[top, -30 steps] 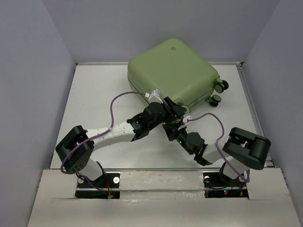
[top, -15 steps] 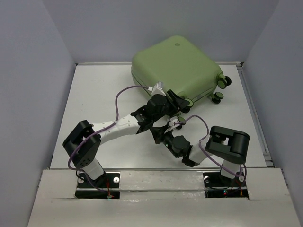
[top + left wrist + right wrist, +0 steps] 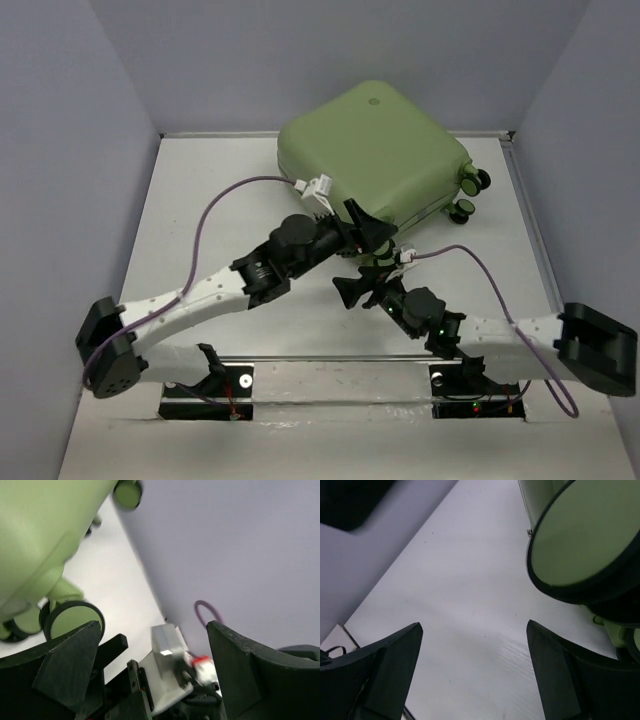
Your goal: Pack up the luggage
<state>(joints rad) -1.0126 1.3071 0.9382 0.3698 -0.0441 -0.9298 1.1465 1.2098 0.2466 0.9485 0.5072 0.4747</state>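
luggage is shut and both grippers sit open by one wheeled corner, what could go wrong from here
1. The left gripper and right gripper crowd the same corner of the luggage, so they may knock each other.
2. A caster wheel sits right beside the open right gripper. A push there might roll or swing the case rather than grip it.
3. The left arm's purple cable loops loosely and could snag.
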